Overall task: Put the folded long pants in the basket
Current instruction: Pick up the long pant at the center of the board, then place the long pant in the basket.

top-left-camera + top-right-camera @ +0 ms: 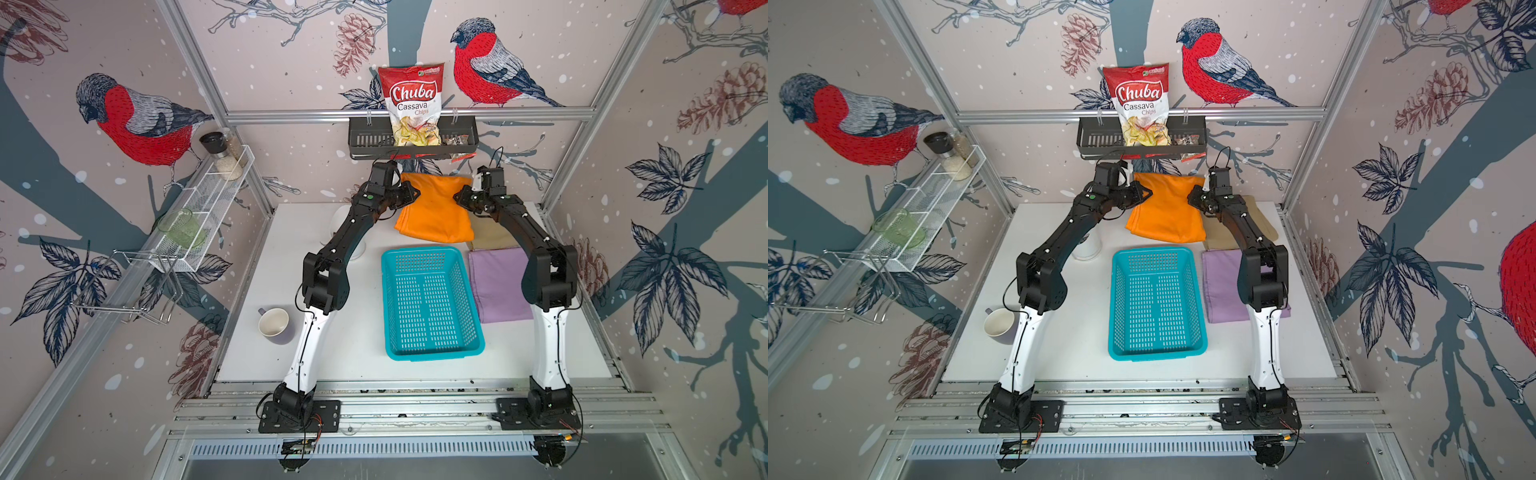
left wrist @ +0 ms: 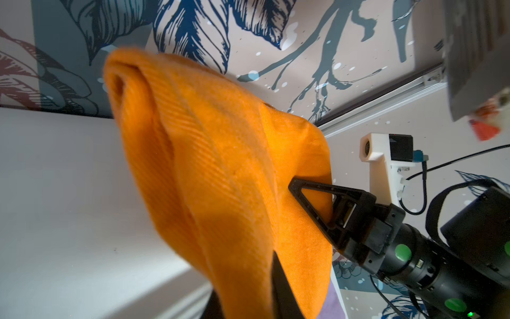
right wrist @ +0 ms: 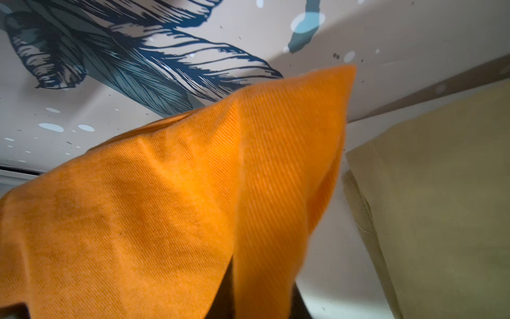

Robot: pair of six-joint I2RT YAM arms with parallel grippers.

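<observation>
The red and white chips bag (image 1: 411, 99) (image 1: 1138, 99) in the black wall rack (image 1: 365, 139) reads "Chuba" in large white letters. Below that come "Cassava" in dark letters and "Chips" in smaller red ones, legible in both top views. The green logo at its top edge and the print on the small packet (image 1: 458, 140) beside it are too small to read.

I count three folded pairs: orange pants (image 1: 434, 210), tan pants (image 1: 492, 235), lilac pants (image 1: 498, 286). One basket (image 1: 434, 354), one mug (image 1: 273, 324), one chip bag (image 1: 411, 97).
</observation>
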